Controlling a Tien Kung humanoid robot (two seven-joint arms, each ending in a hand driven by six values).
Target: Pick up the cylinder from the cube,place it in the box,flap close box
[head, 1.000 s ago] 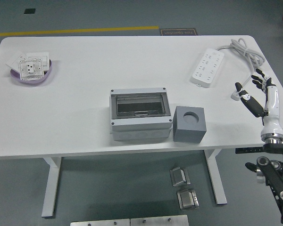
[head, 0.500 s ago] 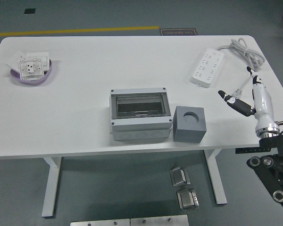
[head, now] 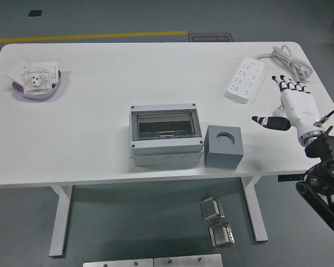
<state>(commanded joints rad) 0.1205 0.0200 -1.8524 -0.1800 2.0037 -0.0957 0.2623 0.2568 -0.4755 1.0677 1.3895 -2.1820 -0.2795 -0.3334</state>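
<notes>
- Right hand (head: 292, 105) at the frame's right edge, fingers spread wide, holding nothing
- Grey cube (head: 223, 146) just right of the box (head: 165, 136), mid-worktop (head: 100, 139)

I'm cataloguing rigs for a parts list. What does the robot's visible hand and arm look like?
The right hand has a white shell over its back, black fingertips and a black thumb. A silver ring sits at the wrist, a thin cable beside it, and the arm below is black with round joints.

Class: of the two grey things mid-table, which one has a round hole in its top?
The grey cube, right of the box; the box instead has a rectangular window lid.
</notes>
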